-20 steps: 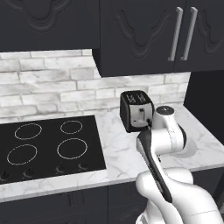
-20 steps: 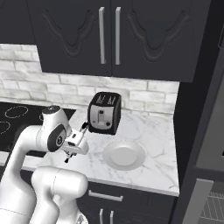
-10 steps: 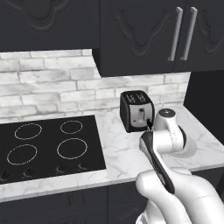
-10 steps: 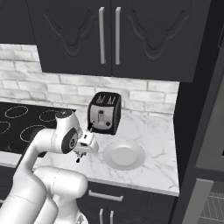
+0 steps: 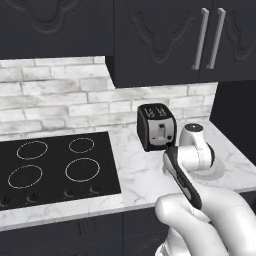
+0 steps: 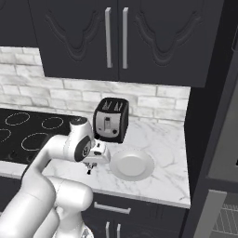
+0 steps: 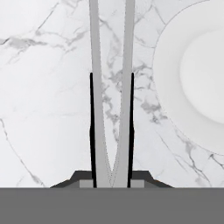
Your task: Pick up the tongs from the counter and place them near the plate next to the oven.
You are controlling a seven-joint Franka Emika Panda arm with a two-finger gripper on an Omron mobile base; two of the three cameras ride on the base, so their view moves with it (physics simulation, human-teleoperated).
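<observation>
My gripper [image 7: 111, 78] is shut on the tongs [image 7: 96, 65], whose two silver arms run up between the dark fingers [image 7: 91, 113] and out of the top of the hand view. They hang over the white marble counter [image 7: 39, 100], just left of the pale plate [image 7: 197, 87]. From the right base view the gripper [image 6: 92, 163] points down over the counter [image 6: 160, 139] beside the plate [image 6: 132, 165], and a dark tip of the tongs [image 6: 89, 172] shows below it. The black oven [image 6: 28, 135] lies further left.
A black toaster [image 6: 110, 119] stands at the back of the counter behind the plate, also in the left base view as toaster [image 5: 156, 126]. The oven top [image 5: 50, 167] carries white rings. Dark wall cabinets [image 6: 116, 37] hang overhead. A dark tall unit closes off the right.
The arm has swung right across the counter with the tongs, from near the oven's edge to just left of the plate. The grip has stayed shut.
</observation>
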